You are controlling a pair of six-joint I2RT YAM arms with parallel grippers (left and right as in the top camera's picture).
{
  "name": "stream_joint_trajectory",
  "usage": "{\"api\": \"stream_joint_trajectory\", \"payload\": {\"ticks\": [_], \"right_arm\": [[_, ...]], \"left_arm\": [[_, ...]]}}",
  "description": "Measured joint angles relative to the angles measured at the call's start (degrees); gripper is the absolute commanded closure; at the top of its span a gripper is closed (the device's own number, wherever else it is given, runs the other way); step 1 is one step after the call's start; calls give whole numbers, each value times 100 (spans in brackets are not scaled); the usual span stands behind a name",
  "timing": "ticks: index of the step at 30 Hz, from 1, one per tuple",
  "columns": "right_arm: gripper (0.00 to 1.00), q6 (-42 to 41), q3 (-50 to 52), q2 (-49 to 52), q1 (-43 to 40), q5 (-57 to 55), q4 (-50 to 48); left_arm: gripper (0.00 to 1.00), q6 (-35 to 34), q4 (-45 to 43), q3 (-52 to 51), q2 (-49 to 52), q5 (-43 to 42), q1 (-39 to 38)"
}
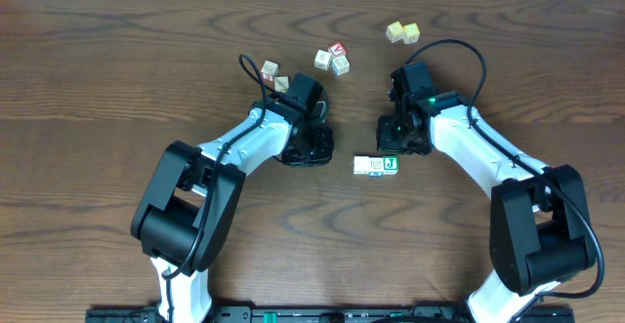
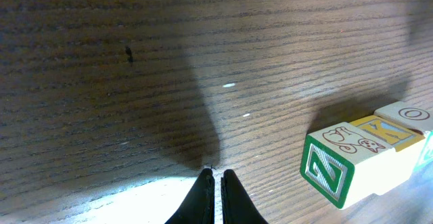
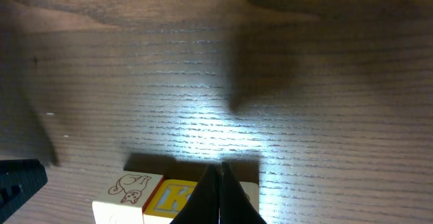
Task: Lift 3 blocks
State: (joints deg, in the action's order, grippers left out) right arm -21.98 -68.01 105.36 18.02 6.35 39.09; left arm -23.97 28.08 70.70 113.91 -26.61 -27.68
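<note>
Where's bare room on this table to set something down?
Free: the brown wooden table left of the left arm and right of the right arm. Crowded: between them, around the row of three wooden letter cubes.

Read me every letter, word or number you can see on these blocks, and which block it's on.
"J": green top of the end block.
"K": yellow face of the middle block.
"O": pale face at the row's far end.
"Z" or sideways "N": green end face.
Red-marked cubes: too small to read.
</note>
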Motion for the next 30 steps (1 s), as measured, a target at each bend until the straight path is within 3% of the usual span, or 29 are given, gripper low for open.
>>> {"api": "stream_joint_trajectory", "payload": {"ticks": [30], "right_arm": [[99, -2, 146, 0, 245, -107, -149]], "left_arm": [[93, 0, 0, 0, 0, 0, 0]]}}
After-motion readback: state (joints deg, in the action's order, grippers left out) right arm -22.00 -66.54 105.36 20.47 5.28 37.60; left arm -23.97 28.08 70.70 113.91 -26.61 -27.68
